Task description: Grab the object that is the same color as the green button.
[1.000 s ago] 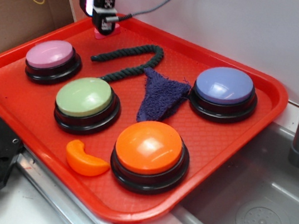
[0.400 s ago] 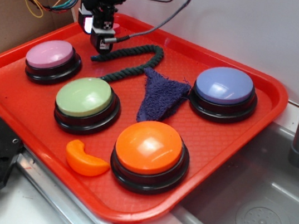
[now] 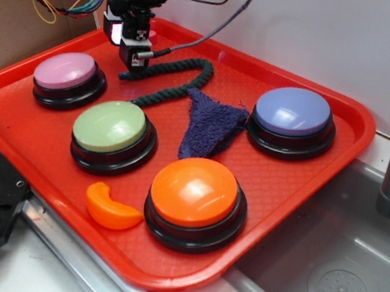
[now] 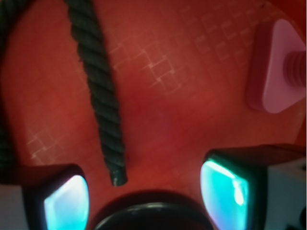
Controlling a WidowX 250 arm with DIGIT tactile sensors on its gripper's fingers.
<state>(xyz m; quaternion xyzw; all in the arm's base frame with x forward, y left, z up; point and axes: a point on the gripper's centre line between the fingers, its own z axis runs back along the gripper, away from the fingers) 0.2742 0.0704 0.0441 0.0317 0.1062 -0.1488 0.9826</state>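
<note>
The gripper [image 3: 136, 60] hangs at the upper left of the frame, fingers [image 4: 67, 203] spread apart over one end of the dark green rope [image 3: 169, 80]. The rope curves across the red tray [image 3: 28, 132], above the green button [image 3: 112, 128].

dark green rope [image 3: 178, 77] [image 4: 98, 91], curved, behind pale green button [image 3: 110, 126]

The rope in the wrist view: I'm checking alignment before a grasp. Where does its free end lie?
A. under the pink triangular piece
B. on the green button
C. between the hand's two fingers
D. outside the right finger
C: the rope ends on the tray, between the two fingers of the open hand.
</note>
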